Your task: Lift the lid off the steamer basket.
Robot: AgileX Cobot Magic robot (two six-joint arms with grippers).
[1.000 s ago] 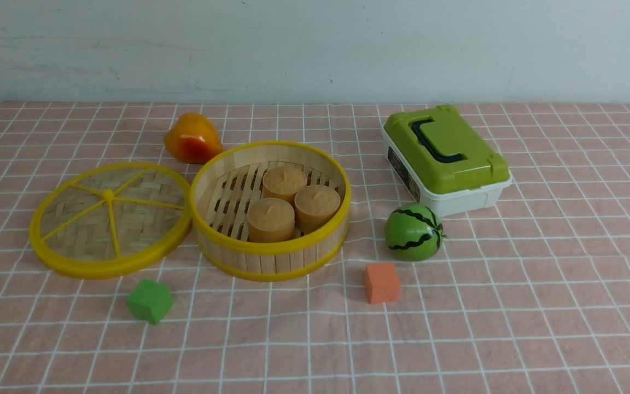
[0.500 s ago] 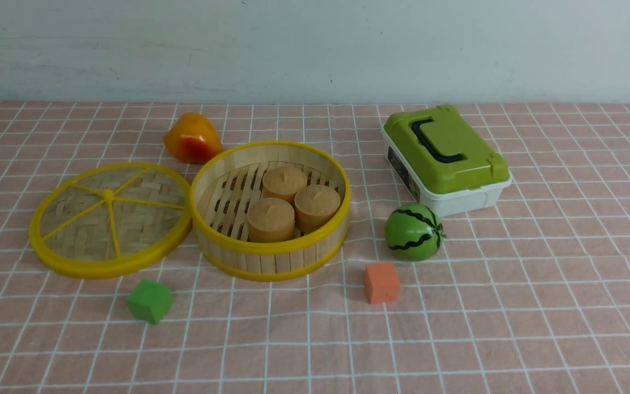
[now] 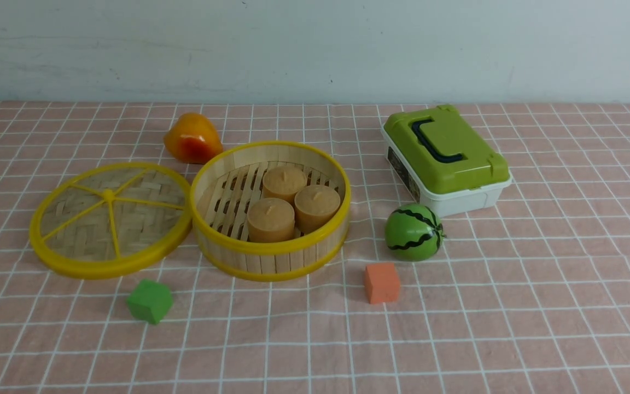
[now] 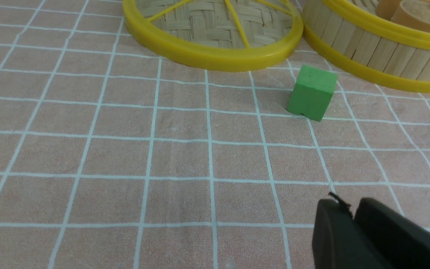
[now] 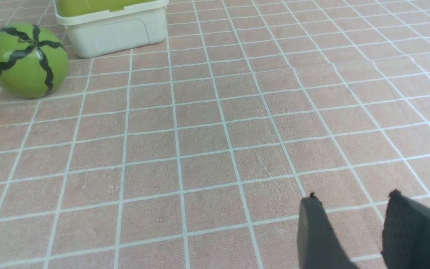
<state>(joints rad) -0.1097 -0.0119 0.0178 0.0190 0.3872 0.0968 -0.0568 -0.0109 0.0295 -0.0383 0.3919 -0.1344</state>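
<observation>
Front view, earlier pics vs now: no visible change. Lid (image 3: 110, 219) has the same spot on the surface (image 3: 512, 328), flat, at 9 o'clock of the steamer basket (image 3: 271, 249), just beside it. No shift in the 3 tan cups (image 3: 293, 202) inside the basket. Green cube (image 3: 150, 301) at 7 o'clock, orange cube (image 3: 381, 282) at 4 o'clock, watermelon (image 3: 413, 232) at 3 o'clock: none has moved or turned. Wrist views have 1 pic each, so no before/after for left gripper (image 4: 349, 203) or right gripper (image 5: 353, 194).
</observation>
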